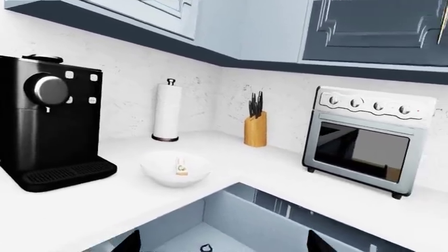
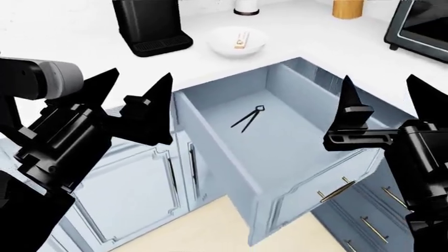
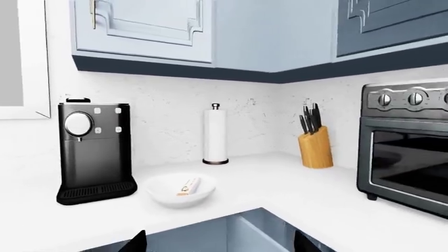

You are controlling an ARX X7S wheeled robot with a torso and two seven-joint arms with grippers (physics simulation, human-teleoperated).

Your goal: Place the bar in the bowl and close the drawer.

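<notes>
Both arms raised flanking open drawer (image 2: pixel 294 147); left end effector (image 2: pixel 136 105) and right end effector (image 2: pixel 381 107) spread wide, empty. Bar (image 2: pixel 242 41) in bowl (image 2: pixel 224 48) behind drawer.

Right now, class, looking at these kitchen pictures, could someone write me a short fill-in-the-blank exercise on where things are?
1. The bar lies inside the ____.
2. The drawer stands ____.
3. The pincers lie in the ____.
4. Both the left gripper and right gripper hold ____.

Missing words: bowl; open; drawer; nothing
</notes>
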